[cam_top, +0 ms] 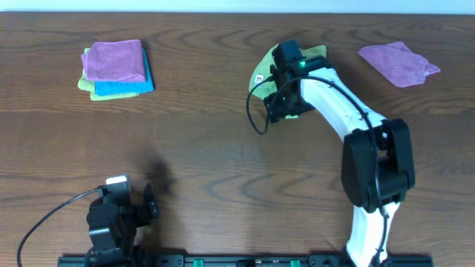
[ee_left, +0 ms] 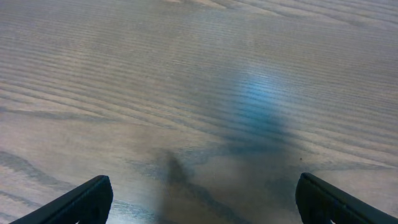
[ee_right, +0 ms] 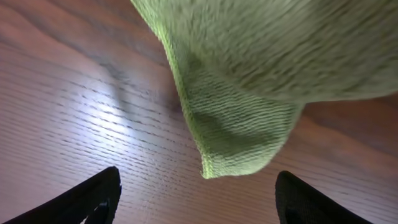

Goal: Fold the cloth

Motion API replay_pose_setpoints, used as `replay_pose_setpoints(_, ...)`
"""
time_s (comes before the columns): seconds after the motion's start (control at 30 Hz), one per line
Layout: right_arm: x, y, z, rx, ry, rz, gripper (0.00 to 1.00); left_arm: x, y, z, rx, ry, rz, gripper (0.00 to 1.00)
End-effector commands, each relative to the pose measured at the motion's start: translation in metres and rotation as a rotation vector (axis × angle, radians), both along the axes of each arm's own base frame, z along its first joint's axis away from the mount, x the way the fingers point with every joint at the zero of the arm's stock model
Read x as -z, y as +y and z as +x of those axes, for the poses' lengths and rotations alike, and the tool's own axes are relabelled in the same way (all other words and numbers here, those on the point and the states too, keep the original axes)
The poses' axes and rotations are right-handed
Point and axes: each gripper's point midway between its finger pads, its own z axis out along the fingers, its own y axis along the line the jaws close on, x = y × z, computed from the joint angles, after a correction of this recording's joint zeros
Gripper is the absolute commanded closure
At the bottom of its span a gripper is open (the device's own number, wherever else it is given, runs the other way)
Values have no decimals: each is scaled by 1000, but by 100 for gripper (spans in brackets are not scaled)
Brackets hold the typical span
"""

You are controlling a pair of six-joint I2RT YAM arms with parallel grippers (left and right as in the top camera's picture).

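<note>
Spread wide, gripping nothing, at the right end effector point(ee_right: 198, 172); the cloth point(ee_right: 249, 93) bunched on the worktop point(ee_right: 74, 112) just ahead, one corner reaching between the fingertips. Likewise spread at the left end effector point(ee_left: 203, 180), well apart from the cloth.

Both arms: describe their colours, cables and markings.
The right arm has white links, black joint housings, a green light near its wrist and a black cable looping off it. The left arm is black with a small white part on top and a black cable beside it. Both wrist views show black fingers.
</note>
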Motion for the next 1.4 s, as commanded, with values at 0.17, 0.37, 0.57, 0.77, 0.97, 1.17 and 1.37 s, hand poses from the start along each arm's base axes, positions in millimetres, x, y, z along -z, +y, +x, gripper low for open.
replay_pose_setpoints(0.17, 17, 3, 2, -19, 11, -9, 30, 10, 1, -3, -10, 26, 2, 5)
replay_pose_setpoints(0.37, 15, 6, 20, -14, -62, 0, 30, 10, 1, -3, -10, 26, 2, 5)
replay_pose_setpoints(0.57, 20, 2, 20, -11, -59, -24, 32, 10, 1, -3, -10, 26, 2, 5)
replay_pose_setpoints(0.77, 36, -3, 18, -9, -31, -57, 37, 10, 1, -3, -9, 26, 2, 5)
replay_pose_setpoints(0.97, 36, -10, 24, -1, -60, -99, 50, 10, 1, -3, -10, 26, 2, 5)
replay_pose_setpoints(1.17, 36, -20, 26, 19, -56, -106, 79, 10, 1, -3, -10, 26, 2, 5)
replay_pose_setpoints(1.37, 33, -33, 24, 34, -46, -154, 99, 10, 1, -2, -10, 25, 2, 5)
